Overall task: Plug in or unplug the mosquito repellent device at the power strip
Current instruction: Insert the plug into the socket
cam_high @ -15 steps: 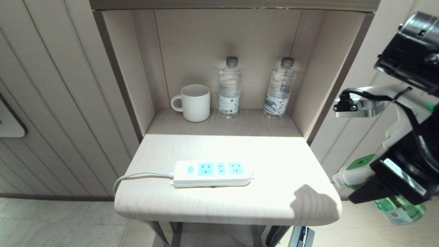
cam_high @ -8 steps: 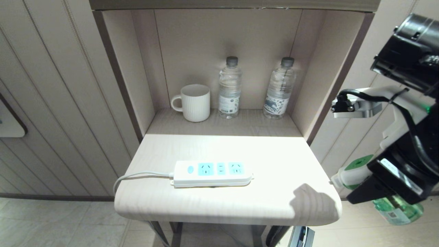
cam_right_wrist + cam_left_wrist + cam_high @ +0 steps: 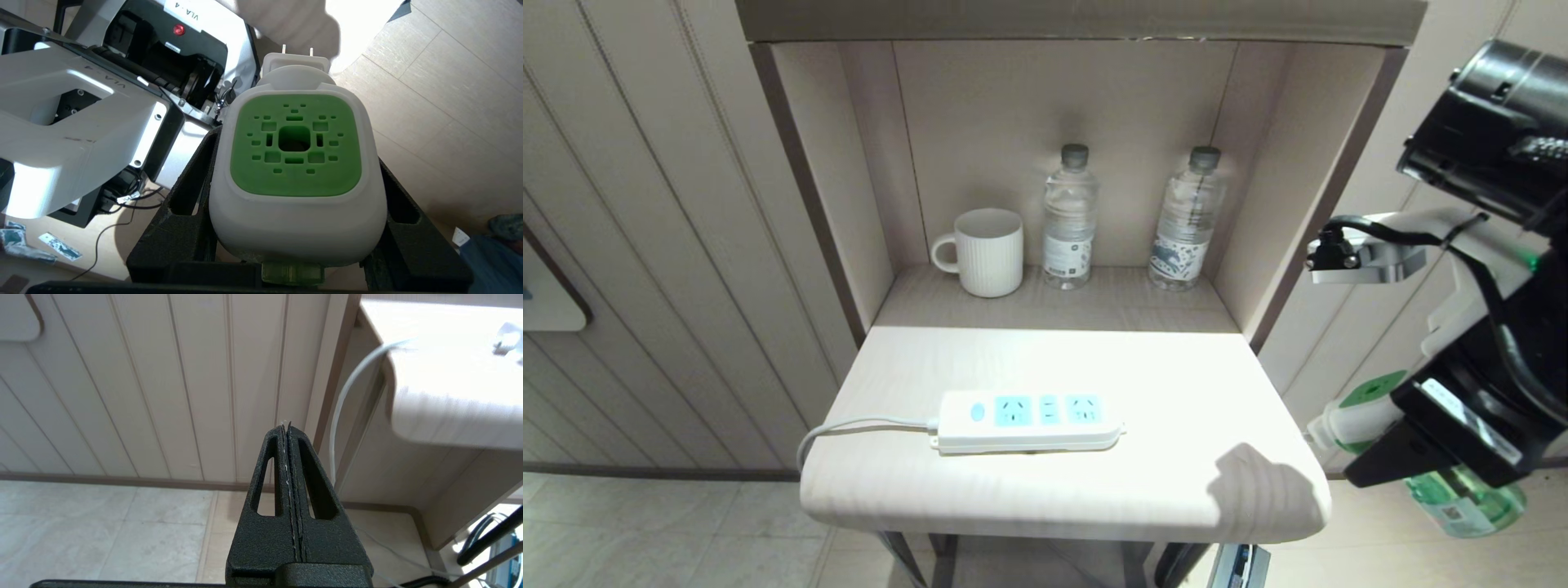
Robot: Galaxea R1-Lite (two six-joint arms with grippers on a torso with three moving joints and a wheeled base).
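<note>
Since the earlier frames the whole head view has slid downward a little, a shift of the camera and not of the things; the right arm with its load has stayed still.

Head view: the power strip (image 3: 1029,420) lies flat near the front of the pale tabletop (image 3: 1176,384), its light-blue socket panels facing up and its grey-white cord (image 3: 849,429) curling off the left edge. All its sockets stand bare. In the alcove behind are a white ribbed mug (image 3: 988,251) and two water bottles (image 3: 1068,217), upright and side by side. Off the tabletop's right edge, higher than its surface, the right end effector (image 3: 1413,445) grips the mosquito repellent device (image 3: 1368,408), whose white head points toward the tabletop and whose green bottle hangs to the right; it is well apart from the power strip.

Left wrist view: the left end effector (image 3: 287,426) has its black fingers pressed together, empty, held low beside the panelled wall, over the tiled floor; the cord drops from the tabletop nearby.

Right wrist view: the right end effector's jaws stand part-way apart, clamped on the sides of the mosquito repellent device, its green vented face (image 3: 295,145) toward the camera and two metal prongs (image 3: 297,50) pointing away.
</note>
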